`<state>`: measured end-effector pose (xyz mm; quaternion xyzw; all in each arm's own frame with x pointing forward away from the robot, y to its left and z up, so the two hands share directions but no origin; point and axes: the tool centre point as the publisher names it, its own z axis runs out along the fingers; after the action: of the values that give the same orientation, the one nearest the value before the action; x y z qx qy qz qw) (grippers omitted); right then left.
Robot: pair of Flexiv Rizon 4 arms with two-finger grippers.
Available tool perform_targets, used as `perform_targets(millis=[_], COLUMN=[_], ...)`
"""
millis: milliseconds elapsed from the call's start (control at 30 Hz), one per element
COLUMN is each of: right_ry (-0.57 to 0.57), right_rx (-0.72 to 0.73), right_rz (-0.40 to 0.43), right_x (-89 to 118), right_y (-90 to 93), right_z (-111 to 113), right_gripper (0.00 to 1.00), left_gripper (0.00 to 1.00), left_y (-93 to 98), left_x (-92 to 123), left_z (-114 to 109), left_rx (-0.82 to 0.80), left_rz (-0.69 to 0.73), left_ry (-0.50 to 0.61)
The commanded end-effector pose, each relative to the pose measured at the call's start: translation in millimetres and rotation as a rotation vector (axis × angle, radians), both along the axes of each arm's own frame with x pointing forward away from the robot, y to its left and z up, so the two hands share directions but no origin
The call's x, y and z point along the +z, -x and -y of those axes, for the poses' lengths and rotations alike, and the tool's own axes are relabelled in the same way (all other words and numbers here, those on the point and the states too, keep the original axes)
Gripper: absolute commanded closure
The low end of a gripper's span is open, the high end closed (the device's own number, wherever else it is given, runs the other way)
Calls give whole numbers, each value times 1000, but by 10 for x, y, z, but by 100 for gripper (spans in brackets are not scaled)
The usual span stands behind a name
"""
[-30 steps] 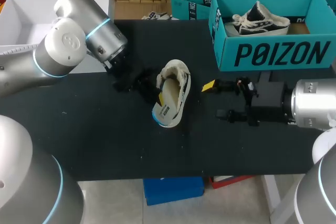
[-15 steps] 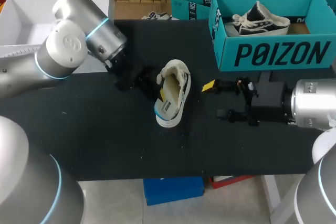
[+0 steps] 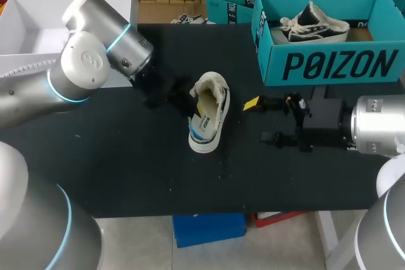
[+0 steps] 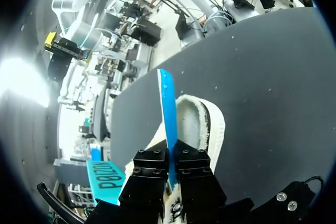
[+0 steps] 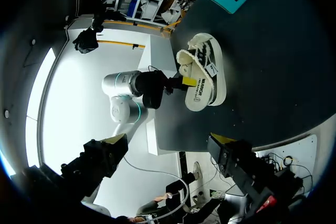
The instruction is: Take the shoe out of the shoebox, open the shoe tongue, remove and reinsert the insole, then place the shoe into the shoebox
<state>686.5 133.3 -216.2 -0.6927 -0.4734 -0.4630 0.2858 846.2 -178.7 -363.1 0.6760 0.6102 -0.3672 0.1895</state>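
Cream fleece-lined sneaker (image 3: 207,118), midway between the black surface's (image 3: 126,169) side edges, has stayed upright as the left hand (image 4: 171,163), clenched on the thin blue insole (image 4: 166,114), pushes. Reinsertion seems underway. The right hand (image 3: 261,120) waits released nearby.

- Our left arm (image 3: 82,67) is silver-grey, built of rounded, capped joints.
- A thin light-blue ring (image 3: 119,36) glows at each of its seams.
- Our right arm (image 3: 378,124) ends in a smooth silver cylinder, followed by a boxy black wrist block.
- Our right gripper (image 3: 259,120) is black, with slim fingers that have bright yellow tips (image 5: 222,139).
- Our left gripper (image 4: 170,153) has blocky matte-black fingers (image 4: 151,169), each studded with small dark screws (image 4: 137,170).
- Beside it a black bracket (image 4: 294,198) carries two silver screw heads.
- Our lower links show in the head view as big grey domes (image 3: 31,219), each with the same light-blue band.
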Motion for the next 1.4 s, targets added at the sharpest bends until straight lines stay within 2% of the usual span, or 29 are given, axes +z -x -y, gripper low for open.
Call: perform_targets(millis=[33,233,267,300,333,367,433,467,633,800,900,1133,1167,1200,1233,1267,1400], right_ry=[1,1,1,1,1,1,1,1,1,1,1,1,1,1,1,1,1], right_rx=[-1,-1,-1,-1,-1,-1,-1,-1,-1,-1,-1,-1,-1,-1,-1,-1,-1], right_rz=[0,0,0,0,0,0,0,0,0,0,0,0,0,0,0,0,0], right_x=[0,0,0,0,0,0,0,0,0,0,0,0,0,0,0,0,0], right_y=[-4,-4,-4,-4,-4,-4,-4,-4,-4,-4,-4,-4,-4,-4,-4,-4,-4], right_z=[-7,-7,-7,-7,-7,-7,-7,-7,-7,-7,-7,-7,-7,-7,-7,-7,-7], right_gripper=[0,0,0,0,0,0,0,0,0,0,0,0,0,0,0,0,0], left_gripper=[100,100,93,69,57,51,27,22,27,40,51,56,62,75,95,100,100], left_y=[-13,-42,-19,2,27,54,104,134,299,434,479,547,547,543,536,531,516], left_x=[-13,-60,-51,-31,-8,19,78,107,178,198,166,115,106,96,90,88,84], left_z=[21,-2,-4,-7,-12,-19,-37,-50,-124,-172,-160,-95,-89,-82,-77,-74,-62], left_rx=[20,46,46,45,41,35,24,14,-27,-47,-55,-88,-90,-91,-91,-91,-97], left_rz=[13,13,12,12,9,7,6,2,-14,-33,-43,-64,-65,-65,-65,-65,-63], left_ry=[-18,-38,-38,-37,-32,-29,-21,-16,-19,-15,-21,-33,-35,-36,-38,-40,-45])
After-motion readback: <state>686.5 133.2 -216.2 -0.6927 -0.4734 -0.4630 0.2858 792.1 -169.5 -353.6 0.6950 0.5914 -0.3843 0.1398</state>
